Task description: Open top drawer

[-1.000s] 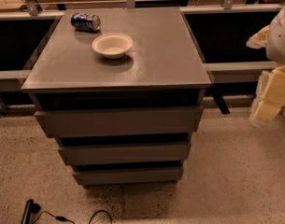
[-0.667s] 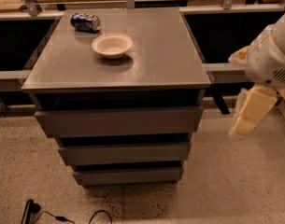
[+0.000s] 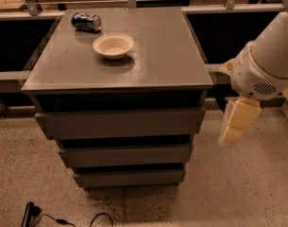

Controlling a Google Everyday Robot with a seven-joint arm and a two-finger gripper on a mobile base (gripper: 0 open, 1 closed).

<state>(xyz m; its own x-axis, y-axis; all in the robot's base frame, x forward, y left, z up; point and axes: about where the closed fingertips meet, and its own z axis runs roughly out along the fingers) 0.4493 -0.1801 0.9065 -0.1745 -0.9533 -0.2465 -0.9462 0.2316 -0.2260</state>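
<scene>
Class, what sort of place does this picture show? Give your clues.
Probably a robot test lab: a drawer cabinet on speckled floor, loose cables, and a robot pincer hanging beside the top drawer.

White bowl point(image 3: 113, 45) near soda can point(image 3: 86, 21)

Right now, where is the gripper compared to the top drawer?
In the camera view the gripper hangs just off the right side of the cabinet, level with the front of the top drawer and not touching it.
</scene>
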